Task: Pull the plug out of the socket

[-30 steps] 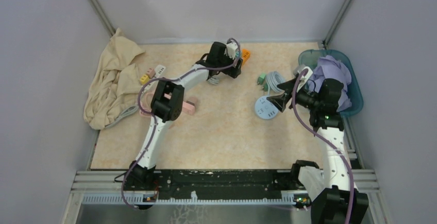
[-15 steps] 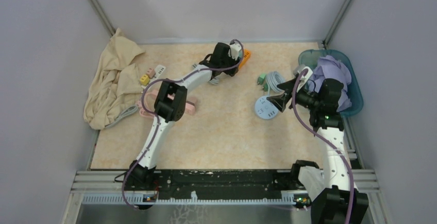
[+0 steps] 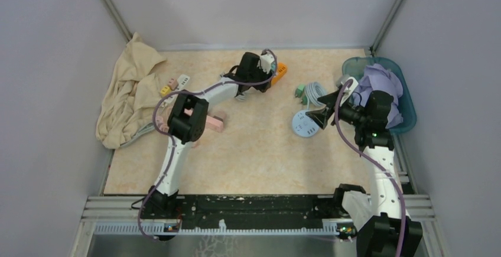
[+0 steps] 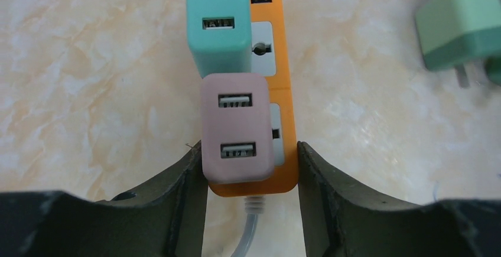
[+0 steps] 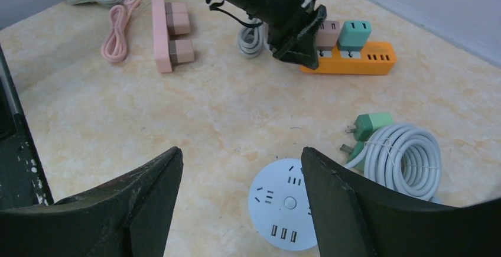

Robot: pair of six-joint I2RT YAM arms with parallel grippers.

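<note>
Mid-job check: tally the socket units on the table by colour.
Orange strip: 1
Pink strip: 1
White round hub: 1
White strip: 1
Total: 4

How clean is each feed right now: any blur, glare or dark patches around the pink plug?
Left wrist: pink plug and orange strip sharp, evenly lit, no glare; left fingers dark and slightly soft. Right wrist: table sharp, right fingers dark, little detail. Top: flat light, soft shadows, left gripper hides the plug.
</note>
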